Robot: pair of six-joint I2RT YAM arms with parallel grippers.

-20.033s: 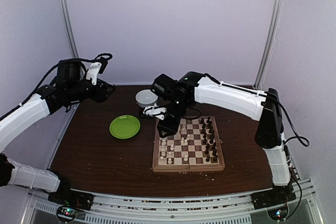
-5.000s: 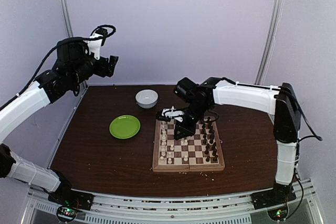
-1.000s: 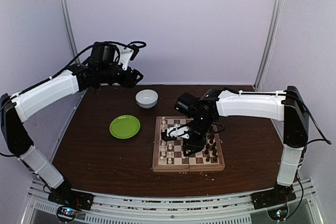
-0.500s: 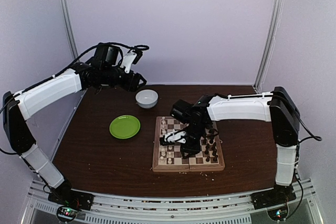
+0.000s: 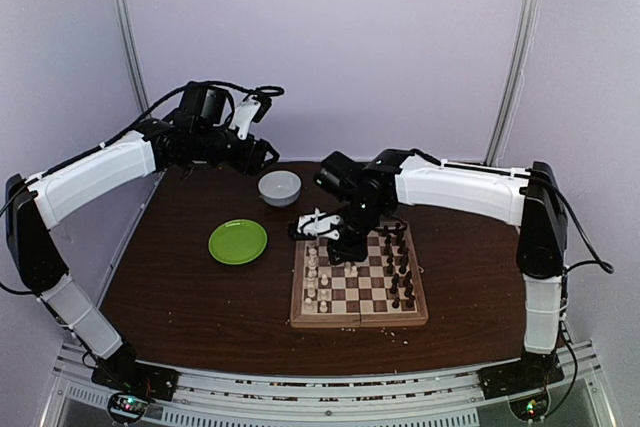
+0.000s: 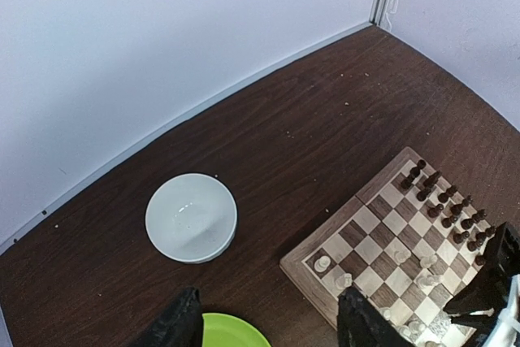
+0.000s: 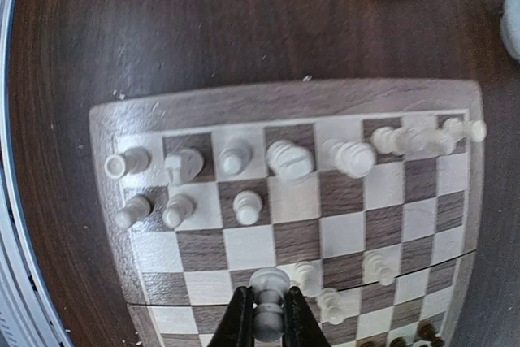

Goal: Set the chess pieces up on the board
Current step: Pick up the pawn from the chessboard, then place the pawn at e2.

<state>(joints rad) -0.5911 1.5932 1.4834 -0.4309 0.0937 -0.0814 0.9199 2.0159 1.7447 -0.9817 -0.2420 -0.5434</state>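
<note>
The chessboard (image 5: 356,319) lies right of the table's centre. Cream-white pieces (image 5: 311,269) stand along its left side and dark pieces (image 5: 402,267) along its right side. My right gripper (image 5: 322,231) hovers over the board's far-left part. In the right wrist view it (image 7: 269,314) is shut on a white pawn (image 7: 269,288), held above the board (image 7: 114,201), with white pieces (image 7: 236,157) in rows below. My left gripper (image 5: 262,155) is up over the back of the table, open and empty (image 6: 268,332). Its view shows the board (image 6: 341,221) and dark pieces (image 6: 443,201).
A white bowl (image 5: 279,187) sits behind the board's far-left corner, under the left gripper, and also shows in the left wrist view (image 6: 192,217). A round green plate (image 5: 238,242) lies left of the board. Pale crumbs dot the dark wooden table (image 5: 180,297).
My right gripper has moved from over the board's middle toward its far-left part and has closed on the white pawn. The left arm has moved sideways.
</note>
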